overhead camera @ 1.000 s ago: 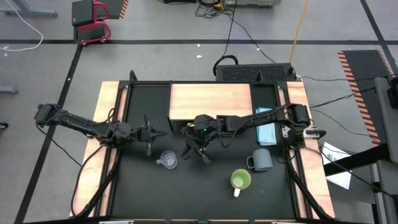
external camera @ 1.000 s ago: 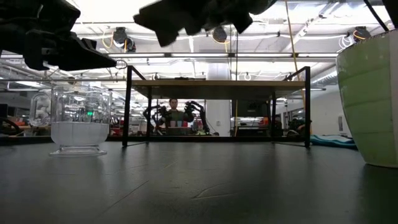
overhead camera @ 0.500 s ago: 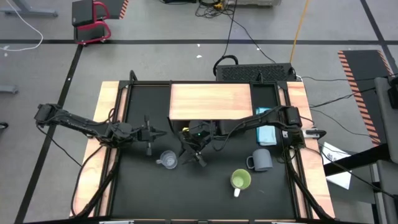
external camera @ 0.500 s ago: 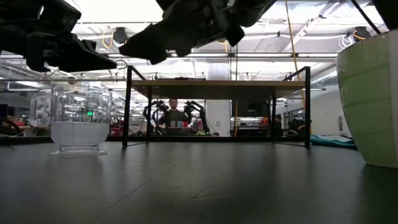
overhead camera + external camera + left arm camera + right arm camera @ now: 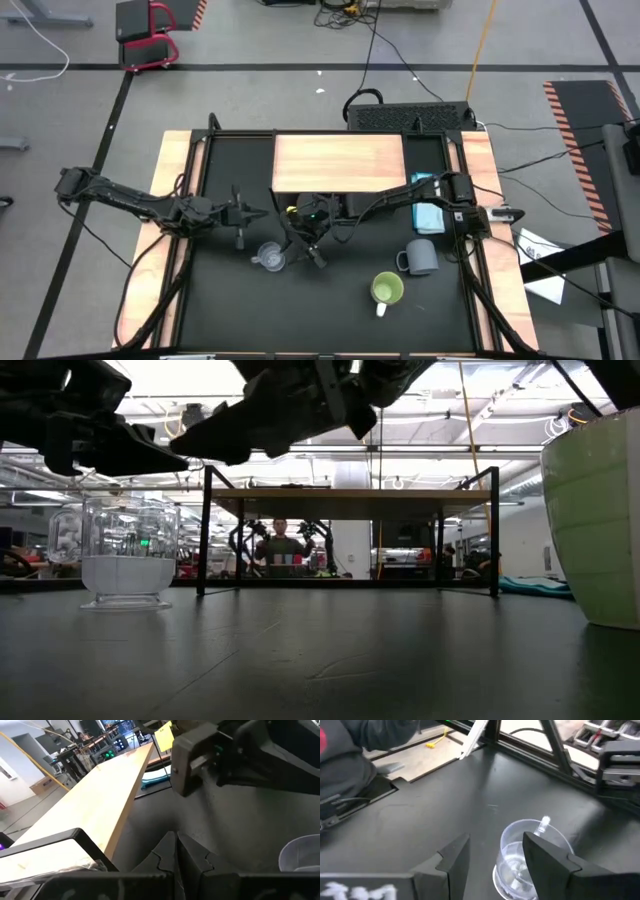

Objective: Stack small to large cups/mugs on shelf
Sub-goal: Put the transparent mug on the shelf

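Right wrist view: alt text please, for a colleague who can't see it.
The right tool hangs open above the black table, with the small clear glass cup just beyond its fingers, not gripped. A light-wood strip runs behind.

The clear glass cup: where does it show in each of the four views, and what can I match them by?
High view: clear glass cup on the black mat, in front of the shelf, just left of the right gripper.
Low view: cup far left, standing upright.
Left wrist view: only its rim at the right edge.
Right wrist view: cup just ahead of the open fingers.
Shared landmark in the first three: the shelf's wood board.
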You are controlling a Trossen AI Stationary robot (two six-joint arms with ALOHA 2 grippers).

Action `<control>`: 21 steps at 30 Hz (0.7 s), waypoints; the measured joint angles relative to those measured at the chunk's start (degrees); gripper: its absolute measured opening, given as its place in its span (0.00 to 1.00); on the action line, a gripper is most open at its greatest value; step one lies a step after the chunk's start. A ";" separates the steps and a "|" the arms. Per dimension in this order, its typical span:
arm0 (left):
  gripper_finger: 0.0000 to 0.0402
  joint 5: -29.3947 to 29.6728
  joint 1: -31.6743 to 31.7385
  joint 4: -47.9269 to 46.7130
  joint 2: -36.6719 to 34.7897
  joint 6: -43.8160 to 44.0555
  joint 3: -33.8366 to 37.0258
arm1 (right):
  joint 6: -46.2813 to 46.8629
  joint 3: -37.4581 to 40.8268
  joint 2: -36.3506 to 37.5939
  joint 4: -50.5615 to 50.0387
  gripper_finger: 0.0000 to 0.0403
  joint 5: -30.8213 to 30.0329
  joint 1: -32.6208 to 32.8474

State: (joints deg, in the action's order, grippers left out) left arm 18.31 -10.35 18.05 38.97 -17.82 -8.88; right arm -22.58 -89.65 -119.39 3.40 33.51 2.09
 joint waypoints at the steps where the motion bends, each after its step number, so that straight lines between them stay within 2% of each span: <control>1: 0.05 -0.03 0.00 -0.01 -0.01 0.02 0.00 | -0.30 -1.35 -0.89 -1.35 0.43 0.87 0.02; 9: 0.05 -0.19 0.00 -1.09 -0.01 0.60 0.00 | -1.50 -12.17 -7.41 -10.22 0.43 1.13 0.20; 21: 0.05 -0.19 0.00 -2.70 0.01 0.09 0.00 | -3.15 -12.96 -9.52 -12.74 0.43 0.90 0.17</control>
State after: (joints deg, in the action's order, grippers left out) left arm 18.11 -10.35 15.35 38.98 -17.74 -8.88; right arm -25.73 -102.62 -128.91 -9.33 34.41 2.26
